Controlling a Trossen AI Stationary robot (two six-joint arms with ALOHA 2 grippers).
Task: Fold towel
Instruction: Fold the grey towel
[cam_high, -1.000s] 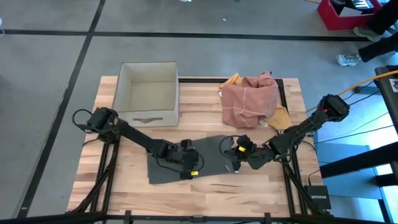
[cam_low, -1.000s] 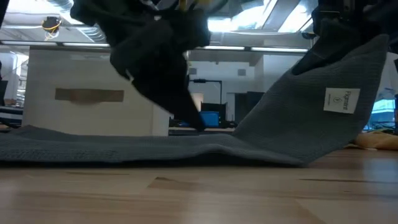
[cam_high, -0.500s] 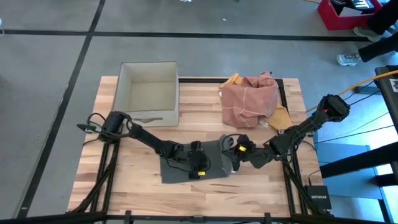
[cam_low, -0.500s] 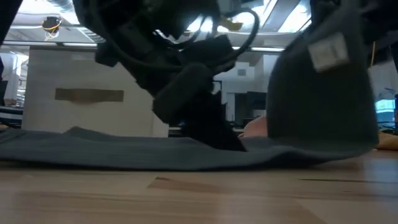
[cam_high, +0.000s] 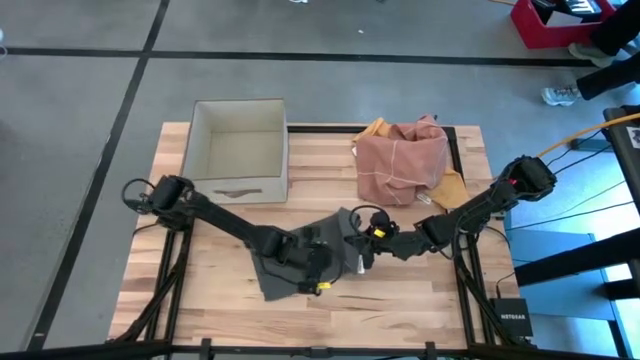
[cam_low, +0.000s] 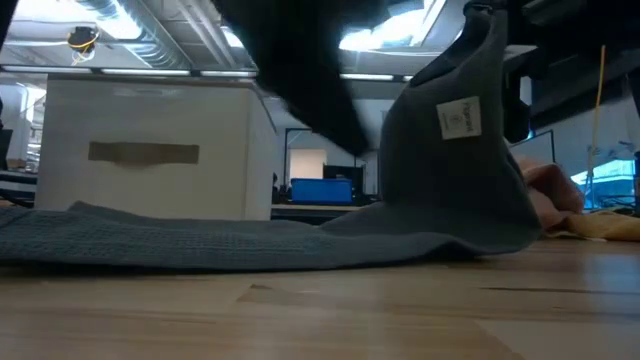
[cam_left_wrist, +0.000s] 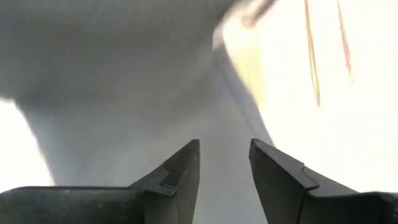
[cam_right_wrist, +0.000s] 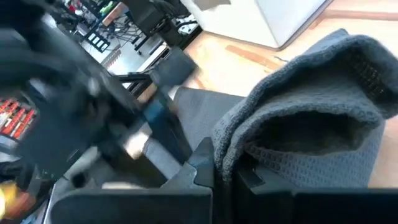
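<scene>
Grey concrete floor (cam_high: 80, 100) with dark lines; ceiling ducts (cam_low: 150, 30); blue screen (cam_low: 320, 190) behind.

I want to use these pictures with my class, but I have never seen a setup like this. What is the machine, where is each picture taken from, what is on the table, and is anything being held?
This is a robot with two dark arms working at a wooden table, each ending in a two-finger gripper. One picture looks straight down from above, one looks level across the tabletop, and two come from cameras on the arms' wrists.

On the table lie a grey towel, an open beige box and a pink cloth with yellow cloth beside it.

The right gripper is shut on the towel's edge, lifting it into a standing fold with a white label showing. The left gripper is over the towel, fingers parted; I cannot tell whether it holds anything.
</scene>
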